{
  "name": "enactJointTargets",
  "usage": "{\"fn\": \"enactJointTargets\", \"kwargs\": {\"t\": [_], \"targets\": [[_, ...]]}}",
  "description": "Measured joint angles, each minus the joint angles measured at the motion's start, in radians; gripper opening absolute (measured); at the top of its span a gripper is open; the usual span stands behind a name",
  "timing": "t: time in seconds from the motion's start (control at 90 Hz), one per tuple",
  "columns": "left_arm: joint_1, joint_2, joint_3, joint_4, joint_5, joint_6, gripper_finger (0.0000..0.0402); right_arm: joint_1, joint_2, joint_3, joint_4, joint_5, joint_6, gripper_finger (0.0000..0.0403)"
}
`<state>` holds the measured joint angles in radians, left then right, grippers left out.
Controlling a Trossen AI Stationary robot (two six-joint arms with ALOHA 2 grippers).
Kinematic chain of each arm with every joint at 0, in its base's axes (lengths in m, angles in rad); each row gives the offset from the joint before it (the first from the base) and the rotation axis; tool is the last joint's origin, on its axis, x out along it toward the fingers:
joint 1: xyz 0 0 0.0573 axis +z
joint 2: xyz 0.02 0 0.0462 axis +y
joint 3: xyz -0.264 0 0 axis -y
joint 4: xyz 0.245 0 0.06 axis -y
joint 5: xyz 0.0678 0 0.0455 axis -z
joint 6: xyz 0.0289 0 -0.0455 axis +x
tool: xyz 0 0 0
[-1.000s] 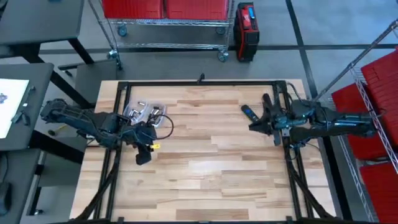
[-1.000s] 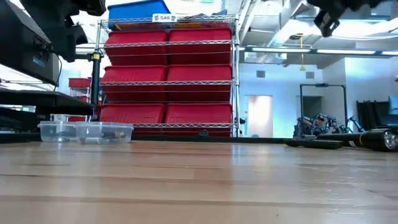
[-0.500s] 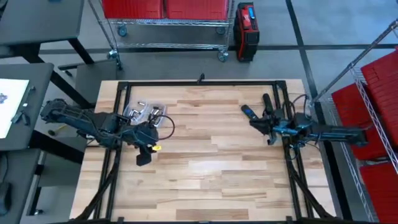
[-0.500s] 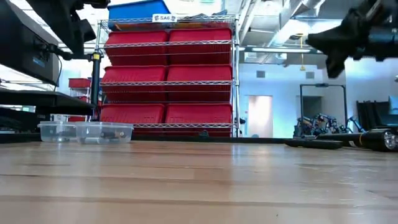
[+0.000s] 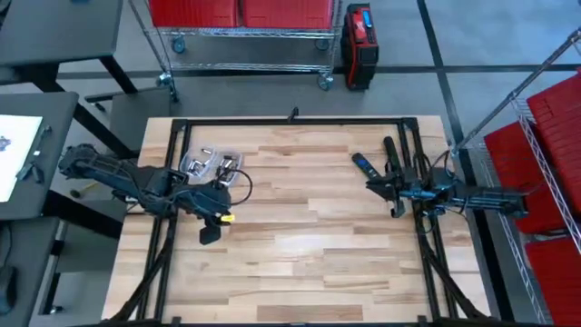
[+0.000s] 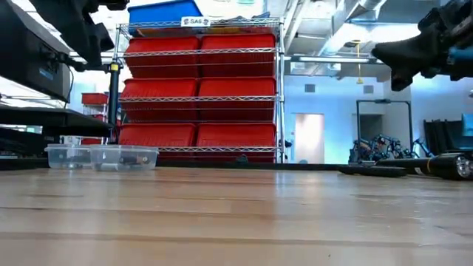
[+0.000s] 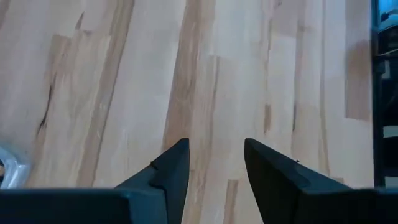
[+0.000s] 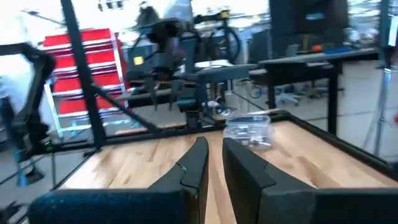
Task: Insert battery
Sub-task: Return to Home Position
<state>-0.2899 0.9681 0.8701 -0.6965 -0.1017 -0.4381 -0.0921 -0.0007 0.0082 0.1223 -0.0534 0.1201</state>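
Observation:
Two clear plastic boxes holding small silvery pieces sit on the wooden table at the far left; I cannot tell a single battery apart in them. A dark flashlight-like tube and a smaller dark device lie at the far right. My left gripper hovers open over bare wood near the boxes, nothing between its fingers. My right gripper hangs above the table just near of the dark device. It points toward the left arm, its fingers closed to a thin slit, empty.
In the low view the boxes stand at the left and the tube at the right, with my right gripper high above the tabletop. Bare wood covers the table's middle and near half. Red-bin shelving stands beyond the far edge.
My right gripper has come down from higher up and drawn a little toward the table's near and right edges, turning about its wrist as it went. It stays clear of the table. Nothing on the table has moved.

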Motion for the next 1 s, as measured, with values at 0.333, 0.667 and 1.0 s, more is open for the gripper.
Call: {"fn": "enactJointTargets", "kwargs": {"t": [0.333,0.667,1.0], "targets": [[0.0,-0.199,-0.141,0.183,-0.011,-0.003,0.0132,-0.014,0.001,0.0,-0.075,-0.007,0.015,0.004],[0.009,-0.408,-0.351,0.538,-0.014,0.126,0.0132,-0.043,0.001,-0.001,-0.103,0.012,0.1,0.004],[0.109,-0.605,-0.589,0.766,0.164,0.21,0.0132,-0.043,0.001,-0.002,-0.102,0.009,0.118,0.004]]}}
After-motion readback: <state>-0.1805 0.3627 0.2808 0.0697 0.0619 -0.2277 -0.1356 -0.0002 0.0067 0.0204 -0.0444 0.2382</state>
